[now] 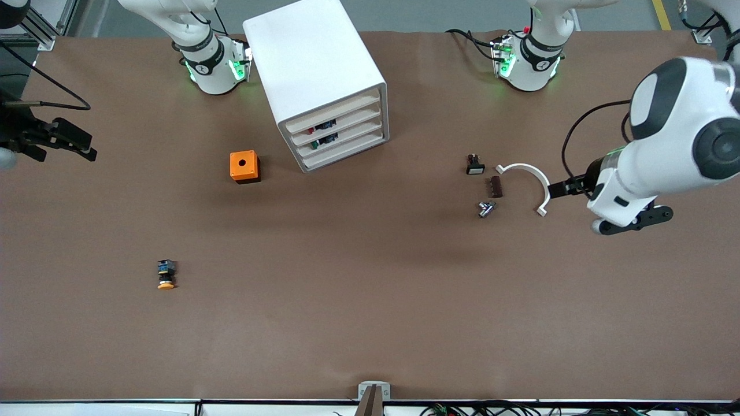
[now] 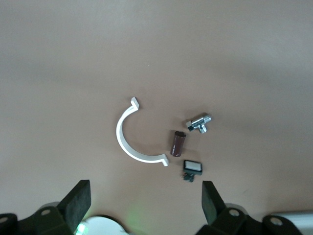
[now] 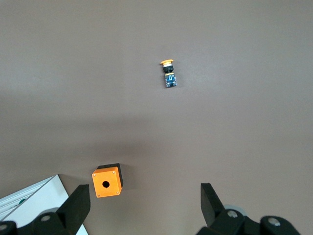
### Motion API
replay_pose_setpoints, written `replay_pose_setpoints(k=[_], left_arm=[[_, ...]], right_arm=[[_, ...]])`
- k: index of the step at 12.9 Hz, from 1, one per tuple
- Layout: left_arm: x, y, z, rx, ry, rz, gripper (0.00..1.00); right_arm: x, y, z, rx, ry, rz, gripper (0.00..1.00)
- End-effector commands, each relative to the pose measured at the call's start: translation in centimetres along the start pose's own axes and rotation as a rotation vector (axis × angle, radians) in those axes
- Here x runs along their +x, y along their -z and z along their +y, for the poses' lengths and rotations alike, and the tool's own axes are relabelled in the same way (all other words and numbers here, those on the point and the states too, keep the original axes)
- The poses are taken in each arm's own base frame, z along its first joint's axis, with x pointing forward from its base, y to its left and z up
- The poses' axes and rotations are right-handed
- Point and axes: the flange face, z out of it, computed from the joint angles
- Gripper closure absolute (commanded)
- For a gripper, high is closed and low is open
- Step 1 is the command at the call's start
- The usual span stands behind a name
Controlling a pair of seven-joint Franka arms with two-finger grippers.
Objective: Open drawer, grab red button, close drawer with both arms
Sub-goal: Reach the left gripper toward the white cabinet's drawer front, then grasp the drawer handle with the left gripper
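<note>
Cabinet: the white cabinet (image 1: 324, 81) stands on the table (image 1: 370, 323) between my two bases, its front turned toward the camera and a little toward my left arm's end.
Drawer: the drawer (image 1: 341, 125), second from the top, is pushed in, flush with the other three.
Button: a small red and black part shows through the drawer's front gap (image 1: 315, 128); I cannot tell more of it.
Left gripper: my left gripper (image 2: 146, 200) hangs over the table at my left arm's end, fingers wide apart, holding nothing.
Under the left gripper: a white clamp (image 2: 133, 138), a brown cylinder (image 2: 178, 143), a chrome valve (image 2: 199, 123) and a black-and-white button (image 2: 191, 168), close together.
Right gripper: my right gripper (image 3: 146, 203) hangs over the table at my right arm's end, fingers wide apart, holding nothing.
Orange box: an orange box (image 1: 244, 166) sits near the cabinet.
Orange button: an orange-capped button (image 1: 166, 274) lies nearer the camera than the box, well apart from it.
</note>
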Motion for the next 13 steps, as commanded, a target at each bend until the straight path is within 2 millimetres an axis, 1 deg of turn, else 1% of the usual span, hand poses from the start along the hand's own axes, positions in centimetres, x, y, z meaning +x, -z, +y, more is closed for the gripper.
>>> replay_pose_setpoints(k=[1, 3, 4, 5, 6, 7, 8, 9, 10, 11, 12, 13], left_arm=[[0.2, -1.5, 3.0, -0.013, 0.159, -0.056, 0.0], [0.4, -4.5, 5.7, -0.033, 0.302, -0.15, 0.0], [0.4, -5.3, 7.5, -0.031, 0.366, -0.166, 0.0], [0.2, -5.9, 9.4, -0.041, 0.482, -0.2, 0.0], [0.4, -6.6, 10.8, -0.037, 0.596, -0.227, 0.0], [-0.1, -7.3, 12.9, -0.028, 0.65, -0.229, 0.0], [-0.6, -8.5, 14.6, -0.013, 0.714, -0.257, 0.0], [-1.2, -9.9, 16.3, 0.0, 0.815, -0.315, 0.0], [-1.2, -11.3, 17.1, 0.013, 0.934, -0.389, 0.0], [-1.8, -12.5, 18.2, 0.038, 1.002, -0.442, 0.0], [-2.8, -14.1, 20.0, 0.077, 1.064, -0.491, 0.0], [-3.4, -15.6, 21.2, 0.12, 1.157, -0.551, 0.0]], right_arm=[[-0.4, 0.4, -0.1, -0.003, -0.012, 0.0, 0.0], [-0.4, 0.4, 0.0, -0.003, -0.014, 0.0, 0.0], [-0.4, 0.4, 0.0, -0.003, -0.014, 0.0, 0.0], [-0.4, 0.4, 0.0, -0.003, -0.014, 0.0, 0.0], [-0.4, 0.4, 0.0, -0.003, -0.014, 0.0, 0.0], [-0.4, 0.4, 0.0, -0.002, -0.014, 0.0, 0.0], [-0.4, 0.4, 0.0, -0.003, -0.014, 0.0, 0.0], [-0.4, 0.4, 0.0, -0.003, -0.014, 0.0, 0.0], [-0.4, 0.3, 0.0, -0.002, -0.014, -0.001, 0.0], [-0.4, 0.4, 0.1, -0.003, -0.015, 0.0, 0.0], [-0.4, 0.4, 0.0, -0.003, -0.014, 0.0, 0.0], [-0.4, 0.4, 0.1, -0.003, -0.015, 0.0, 0.0]])
